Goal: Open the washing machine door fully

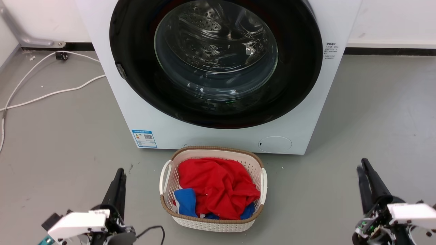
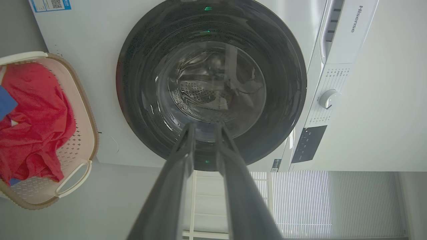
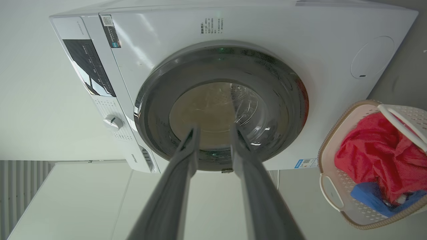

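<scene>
Black-fingered left gripper [image 1: 120, 172] waits near left, slightly parted, empty. One door [image 1: 216, 61], far centre, sits shut flush on the one machine [image 1: 218, 139]. It is probably rigid, fairly heavy and slick, best hooked at the catch [image 1: 120, 70] on its left rim. One basket [image 1: 218, 148] stands near centre. Right gripper [image 1: 361, 165] is slightly parted, empty.

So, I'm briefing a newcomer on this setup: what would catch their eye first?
The big glossy black washing machine door, closed, dominates the top of the head view. Below it on the grey floor sits a white laundry basket heaped with bright red cloth. The left gripper and right gripper sit low at the corners.
</scene>
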